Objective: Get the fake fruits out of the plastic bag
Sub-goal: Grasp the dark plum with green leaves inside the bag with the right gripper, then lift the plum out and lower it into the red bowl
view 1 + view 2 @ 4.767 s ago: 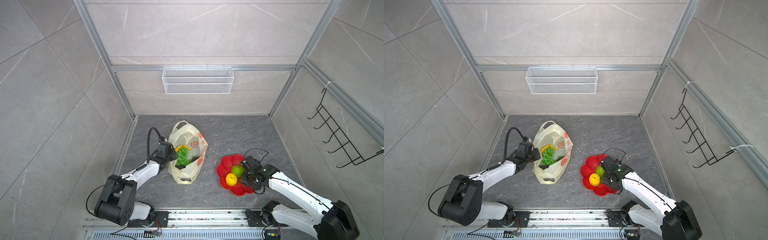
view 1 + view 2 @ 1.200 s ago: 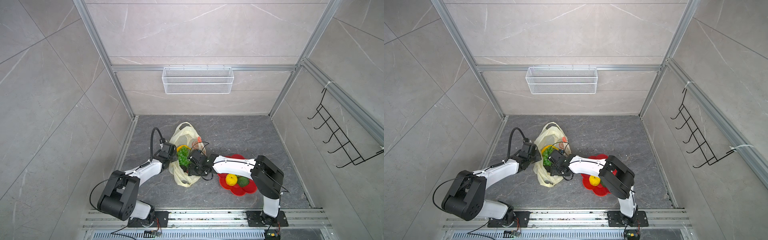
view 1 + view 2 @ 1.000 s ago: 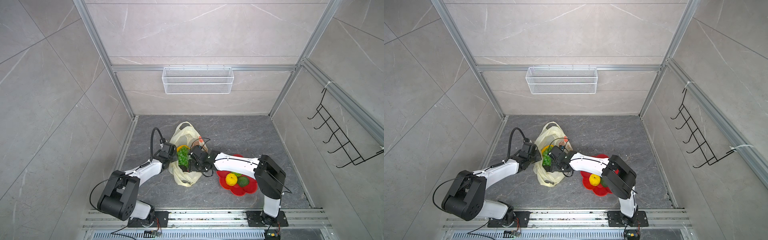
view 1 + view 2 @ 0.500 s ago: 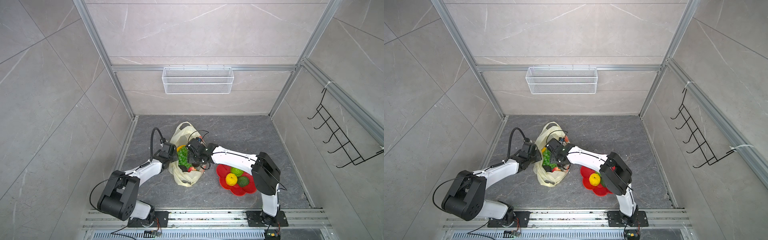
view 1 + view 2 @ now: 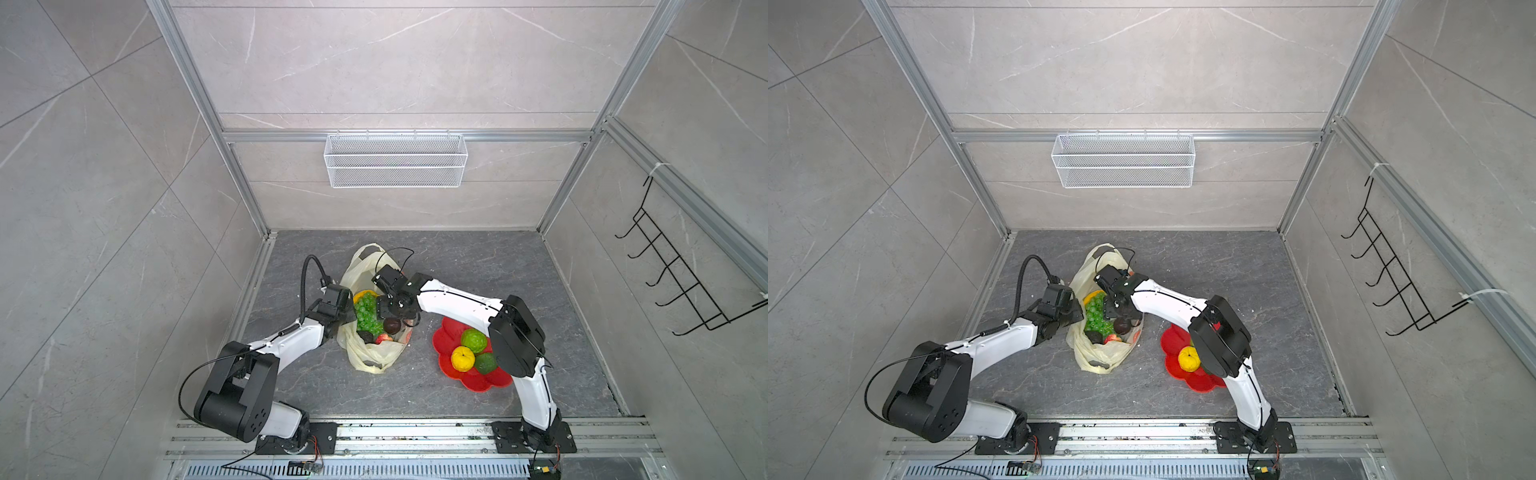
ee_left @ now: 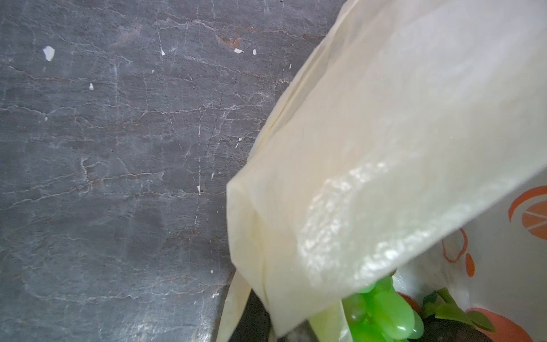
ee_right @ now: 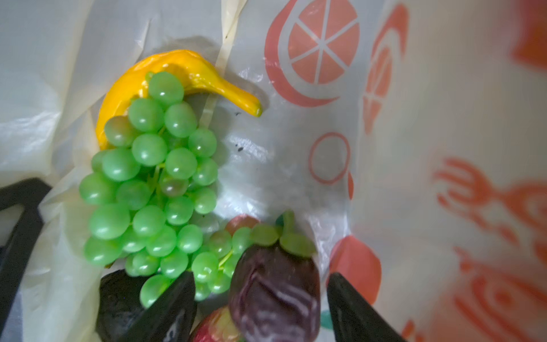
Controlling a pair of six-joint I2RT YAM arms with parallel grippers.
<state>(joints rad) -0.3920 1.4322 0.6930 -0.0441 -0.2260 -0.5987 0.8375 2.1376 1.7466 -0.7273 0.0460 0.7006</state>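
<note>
Grey stone floor [image 5: 478,266]: bag [image 5: 371,355] lies btwn arms. Left gripper [image 5: 347,318] pinches bag rim, prob. to hold mouth open; right gripper [image 7: 260,277], jaws spread, straddles dark fruit [image 5: 392,325] inside w/ grapes [image 7: 154,183], banana [image 7: 189,71].

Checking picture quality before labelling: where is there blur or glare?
Right wrist view: grape bunch sharp, plastic bag wall near the lens blurred. Left wrist view: bright glare on its fold, floor crisp. Both top views: sharp, evenly lit.
</note>
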